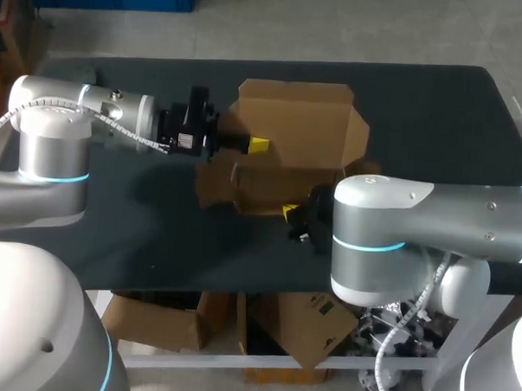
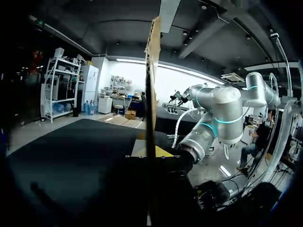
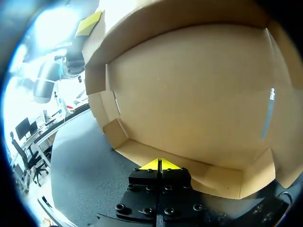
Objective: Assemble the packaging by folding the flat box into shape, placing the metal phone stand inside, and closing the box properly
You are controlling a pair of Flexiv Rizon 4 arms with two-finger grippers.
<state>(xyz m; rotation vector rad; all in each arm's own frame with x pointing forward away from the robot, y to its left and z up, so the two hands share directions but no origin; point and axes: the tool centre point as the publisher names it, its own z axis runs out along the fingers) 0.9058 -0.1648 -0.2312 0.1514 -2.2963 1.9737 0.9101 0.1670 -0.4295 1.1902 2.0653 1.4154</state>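
A brown cardboard box (image 1: 290,132) lies half folded in the middle of the table, its lid panel (image 1: 295,102) leaning back and its side flaps spread out. My left gripper (image 1: 256,145) comes in from the left and is shut on the left edge of the box's lid panel. In the left wrist view that panel (image 2: 151,85) shows edge-on, running between the fingers of the left gripper (image 2: 150,158). My right gripper (image 1: 291,211) is at the box's front wall. Its yellow tips (image 3: 161,164) are shut together with nothing between them, touching the low front wall (image 3: 189,165). The phone stand is not in any view.
Dark table top (image 1: 421,107) lies on both sides of the box. The table's front edge (image 1: 196,290) runs close behind my right gripper. My right arm (image 2: 218,113) is to the right of the left gripper, on the near side of the box.
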